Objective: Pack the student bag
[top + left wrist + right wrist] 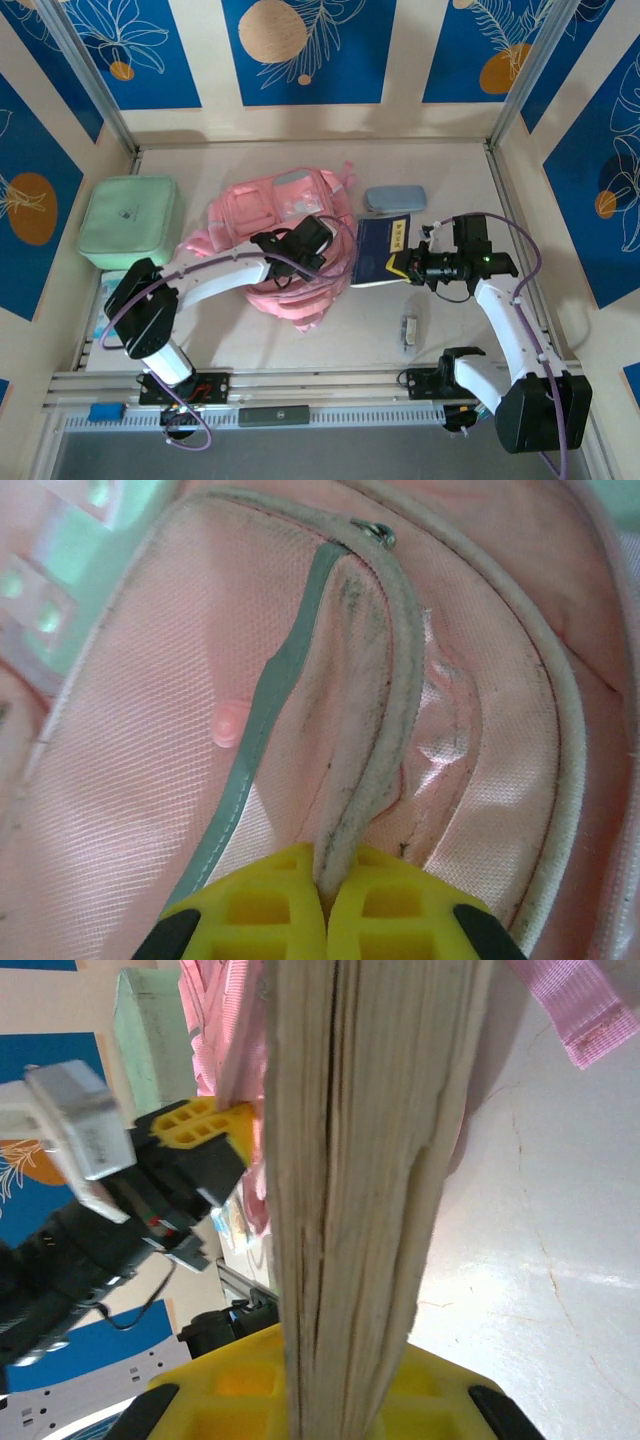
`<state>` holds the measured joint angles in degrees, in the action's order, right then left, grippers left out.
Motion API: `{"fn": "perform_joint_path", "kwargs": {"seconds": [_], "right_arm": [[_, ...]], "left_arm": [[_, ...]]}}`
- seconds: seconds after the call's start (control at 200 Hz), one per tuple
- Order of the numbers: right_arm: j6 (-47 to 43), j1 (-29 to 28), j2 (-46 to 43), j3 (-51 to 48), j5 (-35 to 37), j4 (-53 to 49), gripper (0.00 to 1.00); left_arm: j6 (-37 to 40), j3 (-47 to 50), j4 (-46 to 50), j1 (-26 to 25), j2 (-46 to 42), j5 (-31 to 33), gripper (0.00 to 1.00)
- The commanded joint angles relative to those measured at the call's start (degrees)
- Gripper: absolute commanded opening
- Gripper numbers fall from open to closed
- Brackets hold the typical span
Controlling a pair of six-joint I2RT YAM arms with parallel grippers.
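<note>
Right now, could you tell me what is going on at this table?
Two robot arms are packing a pink student bag. The left gripper is shut on the trimmed edge of the bag's opening. The right gripper is shut on a dark blue book beside the bag, not yet inside. A mint-green case and a blue-grey pouch lie nearby.

Robot test booth, railed tabletop (350, 345) (blue-patterned wall panels (350, 60))

backpack (130, 780): pink woven cloth, fine weave, slight sheen
edging (385, 680): pale cloth, rough, grubby
zip pull (376, 531): shiny metal
book (340, 1160): paper page edges, matt, rough
table (540, 1260): smooth, glossy, finely cracked
left fingers (400, 905): yellow plastic, matt
</note>
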<state>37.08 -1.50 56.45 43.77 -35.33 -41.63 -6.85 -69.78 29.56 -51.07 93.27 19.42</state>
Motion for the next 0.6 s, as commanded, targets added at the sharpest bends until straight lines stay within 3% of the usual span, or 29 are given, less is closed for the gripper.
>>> {"fn": "perform_joint_path", "kwargs": {"seconds": [0.0, 0.2, 0.32, 0.47, 0.595], "right_arm": [[-2.91, 0.83, -0.31, 3.15, -1.23, -3.35, 0.00], [-3.42, 1.06, 0.42, 2.54, -1.19, -5.00, 0.00], [-1.29, -0.80, 2.35, 0.11, -4.63, -0.19, 0.00], [4.27, -9.09, 6.20, -2.27, -4.97, 11.77, 0.00], [4.76, -16.83, 13.69, 1.62, -2.67, 18.61, 0.00]], "left_arm": [[-7.03, -7.18, 4.90, 0.53, -5.04, 1.64, 0.00], [-11.09, -15.87, 9.23, 0.53, -5.77, 3.38, 0.00], [-12.50, -20.11, 11.48, 0.53, -4.70, 5.24, 0.00], [-13.10, -21.74, 11.64, 0.53, -4.21, 5.76, 0.00], [-13.18, -20.66, 9.47, 0.62, -5.29, 4.63, 0.00]]}}
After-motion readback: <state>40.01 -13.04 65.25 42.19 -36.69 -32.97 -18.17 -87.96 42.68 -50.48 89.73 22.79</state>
